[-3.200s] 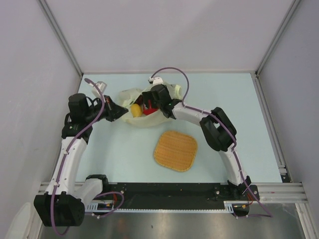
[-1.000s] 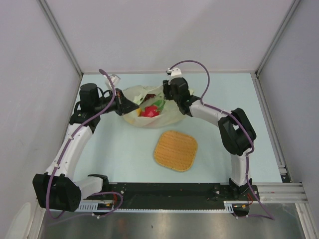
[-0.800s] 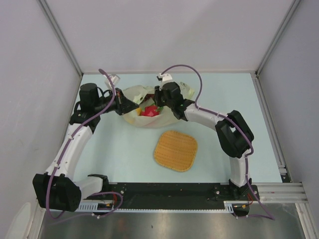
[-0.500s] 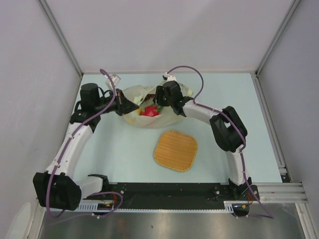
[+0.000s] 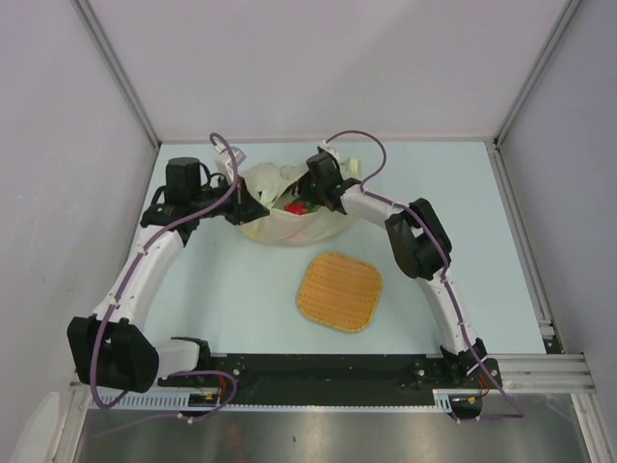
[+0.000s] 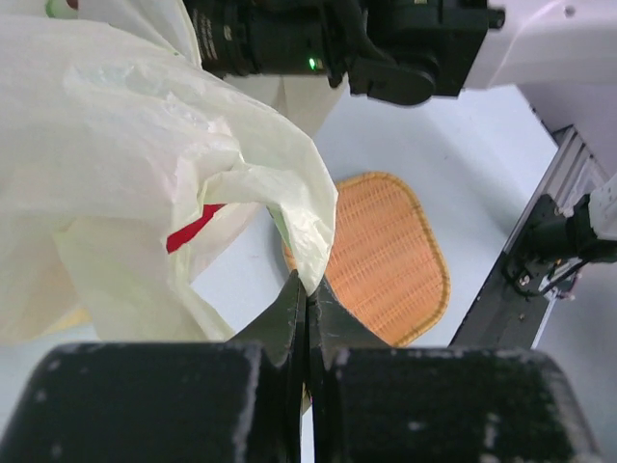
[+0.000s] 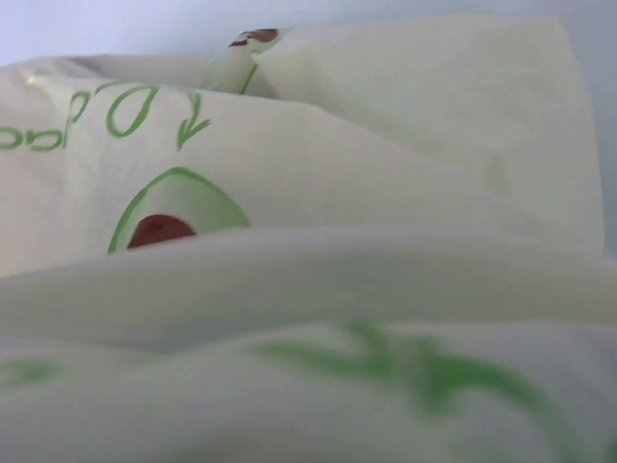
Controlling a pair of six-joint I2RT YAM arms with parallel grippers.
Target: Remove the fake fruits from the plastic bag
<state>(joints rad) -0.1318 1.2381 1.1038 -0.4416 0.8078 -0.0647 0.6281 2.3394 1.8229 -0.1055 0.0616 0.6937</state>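
Observation:
The pale yellow-green plastic bag (image 5: 289,224) lies at the back of the table. My left gripper (image 5: 254,208) is shut on its left edge; in the left wrist view the fingertips (image 6: 307,292) pinch a fold of the bag (image 6: 116,145). My right gripper (image 5: 308,192) reaches into the bag's mouth from the right, its fingertips hidden. The red dragon fruit (image 5: 297,206) shows in the opening, and as a red patch through the plastic (image 6: 193,227). The right wrist view shows only bag plastic (image 7: 318,193) with green print. The other fruits are hidden.
The orange woven mat (image 5: 339,291) lies in front of the bag, right of centre, and shows in the left wrist view (image 6: 386,256). The right arm's wrist (image 6: 386,39) is close above the bag. Enclosure walls stand left, right and behind.
My right gripper has moved slightly down into the bag's mouth, with the red fruit still showing beside it. My left arm has shifted slightly right, still holding the bag's edge.

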